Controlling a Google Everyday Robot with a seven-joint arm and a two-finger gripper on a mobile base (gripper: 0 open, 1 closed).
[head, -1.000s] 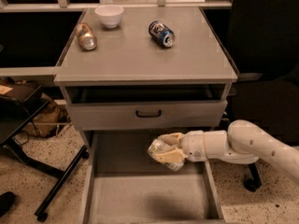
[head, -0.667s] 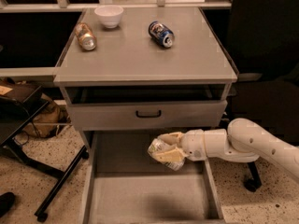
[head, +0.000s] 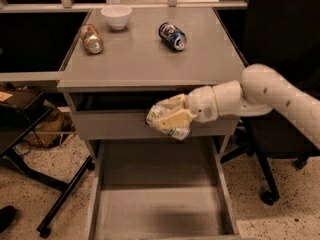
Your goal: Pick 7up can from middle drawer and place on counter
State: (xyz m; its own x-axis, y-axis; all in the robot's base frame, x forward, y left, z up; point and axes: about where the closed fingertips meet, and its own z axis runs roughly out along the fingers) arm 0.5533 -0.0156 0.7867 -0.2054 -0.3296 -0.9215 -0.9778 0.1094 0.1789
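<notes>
Hand point(head: 173, 116) clamped round 7up can point(head: 162, 124), poised above open middle drawer point(head: 160, 206), just under table point(head: 145, 59) front edge; likely needs more height to clear rim.

Counter point(head: 145, 59): bowl point(head: 116, 16), brown can point(head: 91, 38), blue can point(head: 172, 36). Pincer point(head: 170, 121) below edge.
</notes>
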